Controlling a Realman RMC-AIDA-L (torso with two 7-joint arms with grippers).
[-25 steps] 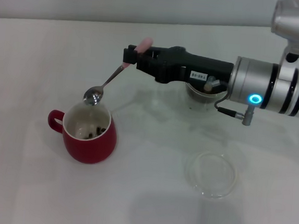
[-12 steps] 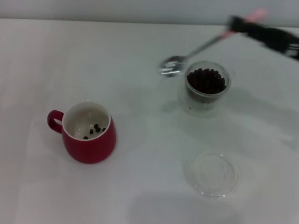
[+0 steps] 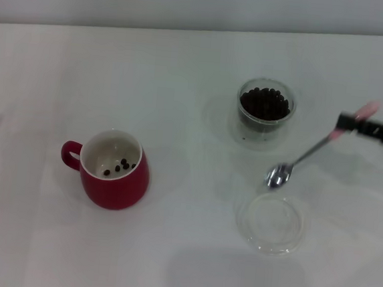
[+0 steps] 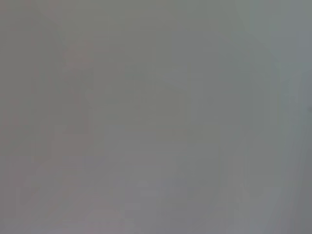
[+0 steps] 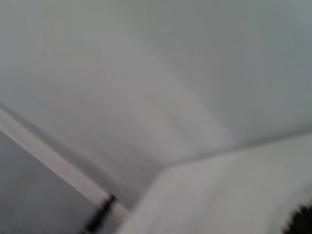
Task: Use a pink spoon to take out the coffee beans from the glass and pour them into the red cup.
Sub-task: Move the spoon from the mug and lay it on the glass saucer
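A few coffee beans lie at the bottom of the red cup, which sits on the white table on our left side. Most of the beans are in the glass, farther back and to the right, and it looks nearly full.

A second ago we held the pink spoon over the red cup. Now it has swung far away, past the glass, to our right side. Our right gripper shows only at the edge of the head view. It is pinched tight on the pink handle. The shiny bowl of the spoon points down and hangs low, between the glass and a flat clear dish. The bowl looks empty.

So we think one scoop has been poured out, and we are going to put the spoon down. Next our right gripper has to let go of the spoon. Many beans are left, but the job is nearly done.

Our left gripper is nowhere to be seen.
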